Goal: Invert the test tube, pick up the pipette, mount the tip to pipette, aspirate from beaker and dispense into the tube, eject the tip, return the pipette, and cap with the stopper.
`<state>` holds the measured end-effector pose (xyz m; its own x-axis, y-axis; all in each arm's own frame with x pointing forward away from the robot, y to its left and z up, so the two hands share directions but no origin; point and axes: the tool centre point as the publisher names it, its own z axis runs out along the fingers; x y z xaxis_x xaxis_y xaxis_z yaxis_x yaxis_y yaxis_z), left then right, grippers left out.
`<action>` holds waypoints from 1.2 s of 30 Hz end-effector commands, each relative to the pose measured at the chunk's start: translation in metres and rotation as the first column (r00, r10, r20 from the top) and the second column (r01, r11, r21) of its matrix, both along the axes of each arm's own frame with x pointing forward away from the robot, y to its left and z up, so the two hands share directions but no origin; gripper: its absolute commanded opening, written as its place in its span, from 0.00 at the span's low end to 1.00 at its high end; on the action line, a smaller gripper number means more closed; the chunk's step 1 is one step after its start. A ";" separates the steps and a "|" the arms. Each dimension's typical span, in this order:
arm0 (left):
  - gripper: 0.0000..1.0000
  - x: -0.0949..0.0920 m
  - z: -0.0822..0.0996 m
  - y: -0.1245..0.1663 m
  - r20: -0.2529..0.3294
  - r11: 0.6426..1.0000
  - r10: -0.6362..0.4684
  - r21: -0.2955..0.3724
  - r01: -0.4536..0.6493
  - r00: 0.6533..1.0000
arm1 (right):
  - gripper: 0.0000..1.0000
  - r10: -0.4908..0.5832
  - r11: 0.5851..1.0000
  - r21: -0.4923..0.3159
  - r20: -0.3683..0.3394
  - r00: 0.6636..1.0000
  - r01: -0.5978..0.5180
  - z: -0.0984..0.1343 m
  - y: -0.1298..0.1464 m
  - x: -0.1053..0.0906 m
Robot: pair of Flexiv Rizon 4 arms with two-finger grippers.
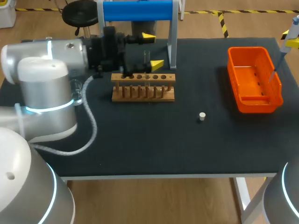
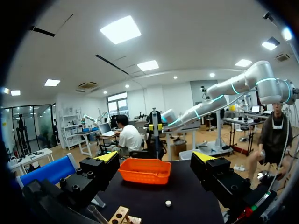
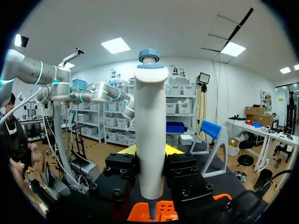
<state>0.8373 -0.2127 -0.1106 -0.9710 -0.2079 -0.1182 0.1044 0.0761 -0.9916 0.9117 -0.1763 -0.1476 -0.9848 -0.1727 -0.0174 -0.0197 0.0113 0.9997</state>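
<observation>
Over the orange bin (image 1: 259, 107): pipette (image 3: 151, 121) held in the right end effector (image 3: 150, 153).
The right end effector is clamped on the white pipette body from both sides, with the pipette's thin lower end pointing down above the bin. A white stopper (image 1: 202, 116) lies on the desk (image 1: 140, 144) between the bin and the wooden rack (image 1: 143, 93). The left end effector (image 1: 153, 50) hangs at the rack's rear edge, fingers spread wide apart, with a clear test tube (image 1: 146, 56) upright in the rack below them.
</observation>
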 end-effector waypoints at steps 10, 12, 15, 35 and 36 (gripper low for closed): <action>1.00 0.034 0.034 -0.129 -0.012 0.997 0.058 0.054 -0.057 0.998 | 0.00 -0.001 1.000 -0.004 0.001 1.000 0.001 0.001 0.000 -0.001; 1.00 0.039 0.037 -0.143 -0.016 0.997 0.062 0.055 -0.061 0.998 | 0.00 -0.001 1.000 -0.004 0.001 1.000 0.001 0.001 0.000 -0.001; 1.00 0.044 0.040 -0.161 -0.021 0.996 0.068 0.055 -0.067 0.997 | 0.00 -0.001 1.000 -0.004 0.001 1.000 0.001 0.001 0.000 -0.001; 1.00 0.049 0.048 -0.206 -0.021 0.999 0.030 0.041 -0.029 0.999 | 0.00 -0.001 1.000 -0.004 0.001 1.000 0.001 0.001 0.000 -0.001; 1.00 0.049 0.048 -0.206 -0.021 0.999 0.030 0.041 -0.029 0.999 | 0.00 -0.001 1.000 -0.004 0.001 1.000 0.001 0.001 0.000 -0.001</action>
<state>0.8830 -0.3993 -0.0567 -0.9699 -0.2196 -0.1054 0.0770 0.1340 -0.9880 0.9116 -0.1764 -0.1476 -0.9849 -0.1724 -0.0174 -0.0196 0.0114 0.9997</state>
